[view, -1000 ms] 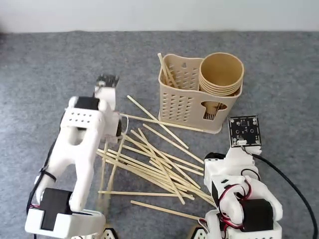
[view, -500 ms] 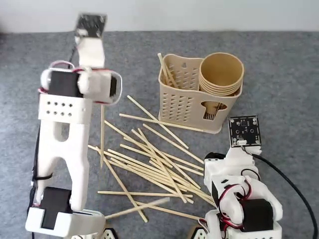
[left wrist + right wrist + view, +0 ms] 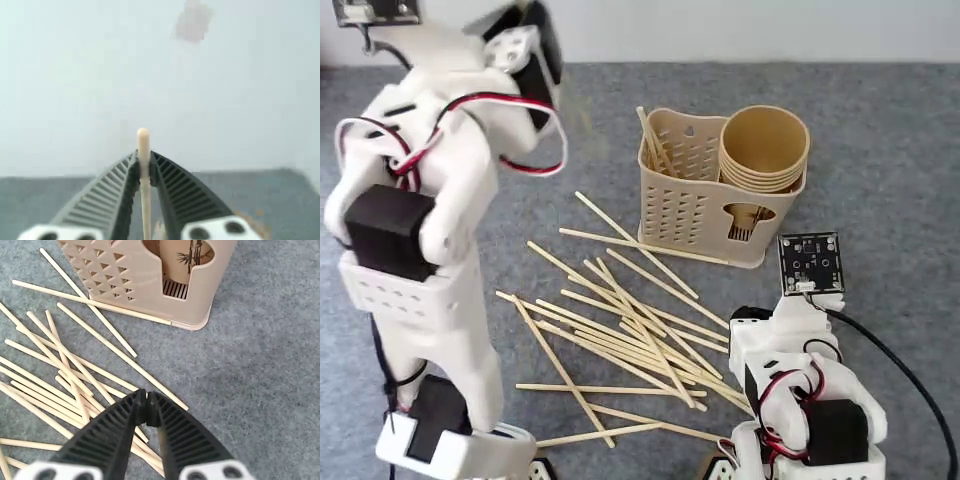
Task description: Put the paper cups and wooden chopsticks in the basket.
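In the left wrist view my left gripper (image 3: 143, 156) is shut on a wooden chopstick (image 3: 143, 142), whose rounded end sticks out past the fingertips toward the pale wall. The left arm (image 3: 415, 210) is raised high at the table's left. The beige basket (image 3: 688, 205) stands at the centre back, with stacked paper cups (image 3: 764, 150) in its right compartment and chopsticks (image 3: 652, 140) leaning in its left one. Several loose chopsticks (image 3: 620, 330) lie crossed on the grey mat. My right gripper (image 3: 147, 401) is shut and holds nothing, hovering over chopsticks (image 3: 65, 370) in front of the basket (image 3: 135, 275).
The right arm (image 3: 805, 390) sits at the front right, its camera board (image 3: 810, 262) just in front of the basket. Grey mat (image 3: 880, 200) lies bare right of the basket and behind it. A white wall runs along the back edge.
The left arm has lifted from the chopstick pile and swung up and back with one chopstick. A few loose chopsticks shifted at the front of the pile. The right arm has not moved.
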{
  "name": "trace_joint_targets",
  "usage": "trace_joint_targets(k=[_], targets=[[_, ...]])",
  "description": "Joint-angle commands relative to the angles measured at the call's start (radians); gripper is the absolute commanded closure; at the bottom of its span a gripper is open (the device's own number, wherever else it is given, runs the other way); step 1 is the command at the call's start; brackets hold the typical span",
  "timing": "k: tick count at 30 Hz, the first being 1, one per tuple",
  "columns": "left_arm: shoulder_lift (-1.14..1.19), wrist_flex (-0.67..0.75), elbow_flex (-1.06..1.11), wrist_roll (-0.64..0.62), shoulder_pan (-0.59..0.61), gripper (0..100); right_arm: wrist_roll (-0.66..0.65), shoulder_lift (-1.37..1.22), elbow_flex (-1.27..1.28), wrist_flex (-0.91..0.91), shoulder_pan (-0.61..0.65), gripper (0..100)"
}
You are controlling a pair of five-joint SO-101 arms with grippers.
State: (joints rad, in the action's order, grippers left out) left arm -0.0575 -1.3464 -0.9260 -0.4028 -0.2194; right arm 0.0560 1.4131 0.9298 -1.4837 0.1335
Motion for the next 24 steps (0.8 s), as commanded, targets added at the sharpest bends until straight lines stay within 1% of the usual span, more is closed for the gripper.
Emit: trace_joint_targets(k=[1,5,9,13,14,15,18,20,24], targets=[[0.028,0.153,0.001,-0.028,-0.041,99,0.011,0.004,-0.005,0.022,-0.01,98.3],[0.094,0.262,0.051,-0.028,-0.063,99,0.011,0.004,-0.005,0.022,-0.01,98.3],[0.158,0.261,0.062,-0.028,-0.098,99,0.011,0.004,-0.005,0.022,-0.01,98.3],[0.213,0.173,0.061,-0.021,-0.133,98,0.011,0.004,-0.005,0.022,-0.01,98.2],[0.226,0.147,0.061,-0.021,-0.135,97,0.011,0.004,-0.005,0.022,-0.01,98.0],[0.232,0.118,0.061,-0.021,-0.135,94,0.011,0.004,-0.005,0.022,-0.01,98.0],[0.235,0.017,0.053,-0.028,-0.13,81,0.011,0.004,-0.005,0.022,-0.01,97.9],[0.213,-0.041,0.053,-0.028,-0.129,76,0.011,0.004,-0.005,0.022,-0.01,97.9],[0.115,-0.11,0.053,-0.026,-0.107,76,0.011,0.004,-0.005,0.022,-0.01,97.9]])
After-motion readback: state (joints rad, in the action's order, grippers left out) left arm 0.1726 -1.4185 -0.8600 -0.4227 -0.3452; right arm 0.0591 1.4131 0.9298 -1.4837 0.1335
